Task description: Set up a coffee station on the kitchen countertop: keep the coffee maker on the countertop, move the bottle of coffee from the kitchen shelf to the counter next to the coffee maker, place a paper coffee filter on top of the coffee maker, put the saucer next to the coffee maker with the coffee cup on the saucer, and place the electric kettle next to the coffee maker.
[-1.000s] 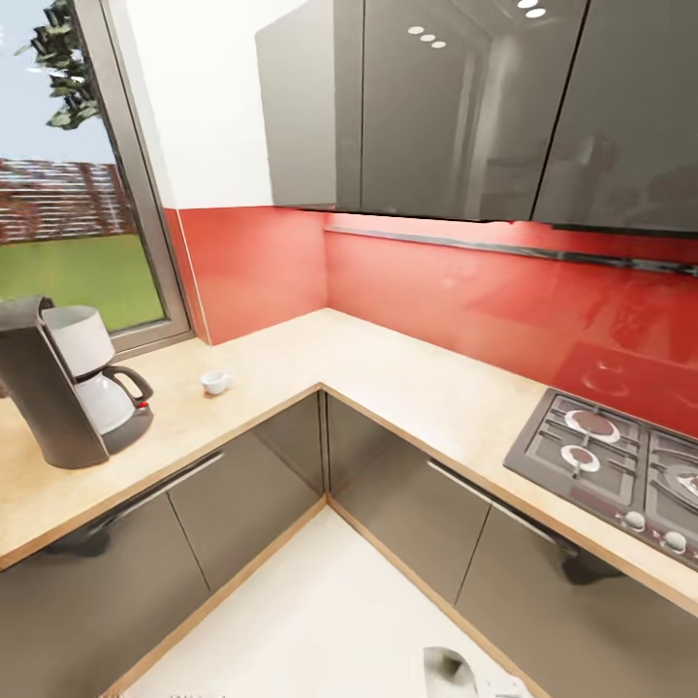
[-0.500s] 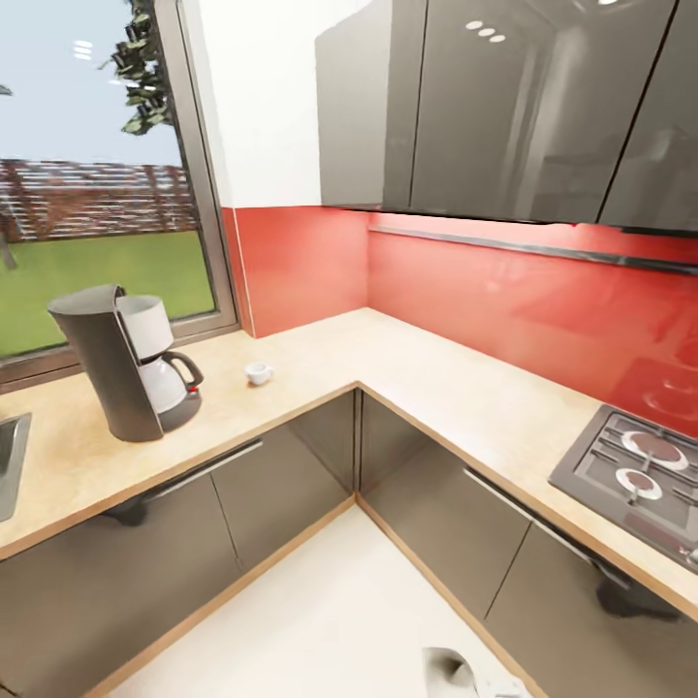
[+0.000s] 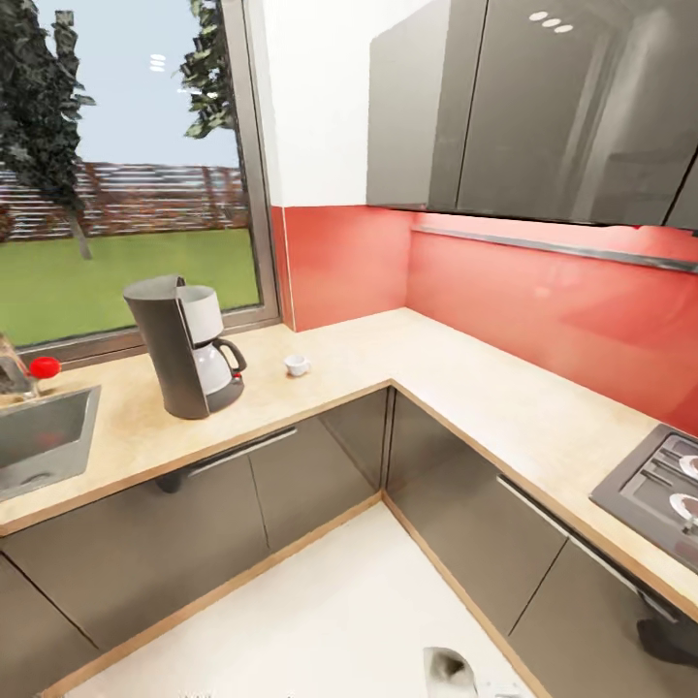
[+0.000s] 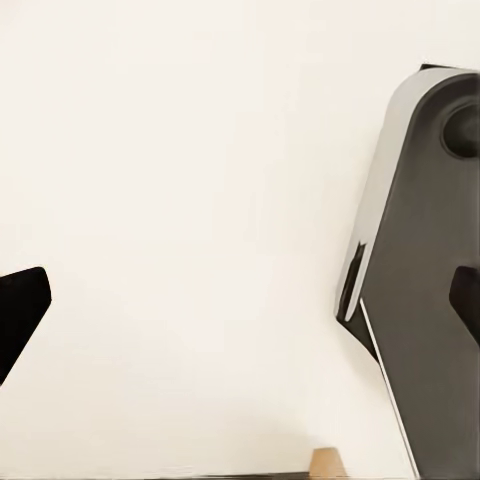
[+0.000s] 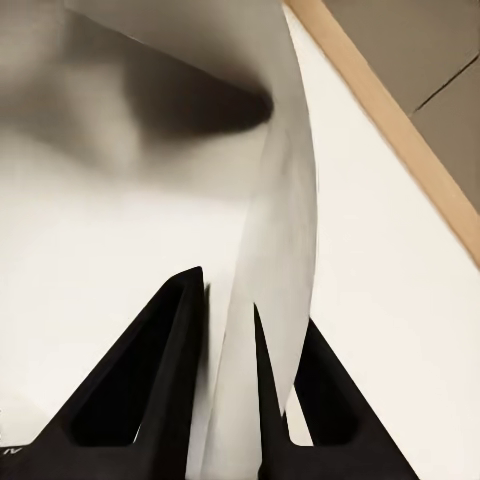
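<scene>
Right gripper [image 5: 232, 330] clenched on paper coffee filter [image 5: 270, 250]; left gripper's state unclear.

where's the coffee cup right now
In the head view the coffee cup sits on the kitchen countertop, just right of the coffee maker, below the window.

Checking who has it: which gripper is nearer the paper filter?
Right. The right gripper pinches the paper filter; the left gripper hangs over the floor, holding nothing.

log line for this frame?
phase: transit | right end effector: shut on filter | coffee maker, cup: on countertop
</scene>
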### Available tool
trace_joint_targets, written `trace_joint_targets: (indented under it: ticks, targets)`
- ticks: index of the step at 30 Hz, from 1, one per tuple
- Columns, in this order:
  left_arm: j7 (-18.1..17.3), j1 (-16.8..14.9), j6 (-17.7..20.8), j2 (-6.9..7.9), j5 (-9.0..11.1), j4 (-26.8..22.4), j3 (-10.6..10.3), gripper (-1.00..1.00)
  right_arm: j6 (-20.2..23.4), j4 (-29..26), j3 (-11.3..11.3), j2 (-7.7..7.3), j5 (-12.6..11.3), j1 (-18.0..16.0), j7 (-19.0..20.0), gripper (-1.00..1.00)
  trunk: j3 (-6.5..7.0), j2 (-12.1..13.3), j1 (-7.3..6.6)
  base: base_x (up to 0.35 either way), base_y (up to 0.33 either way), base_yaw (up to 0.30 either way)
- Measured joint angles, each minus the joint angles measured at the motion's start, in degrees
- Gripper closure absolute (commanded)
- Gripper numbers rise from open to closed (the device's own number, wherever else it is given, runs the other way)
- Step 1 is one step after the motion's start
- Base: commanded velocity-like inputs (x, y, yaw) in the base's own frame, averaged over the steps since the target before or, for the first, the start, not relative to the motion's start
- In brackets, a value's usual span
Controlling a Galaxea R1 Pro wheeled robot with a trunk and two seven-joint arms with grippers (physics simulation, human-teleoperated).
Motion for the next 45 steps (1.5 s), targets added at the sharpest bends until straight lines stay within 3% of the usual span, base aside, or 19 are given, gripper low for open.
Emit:
trace_joint_targets:
  ticks: [21,45]
  targets:
    - [0.04,0.0,0.01,0.03,0.03,0.0,0.04,-1.0,0.0,-0.01,0.0,0.07,-0.05,0.0,0.0,1.0,-0.46,0.0,0.0,0.0,0.0,0.277]
    - [-0.02,0.01,-0.23,-0.01,0.03,0.16,-0.04,-1.0,0.0,0.02,0.0,0.01,-0.05,0.0,0.0,1.0,0.61,0.0,0.0,0.0,0.0,0.251]
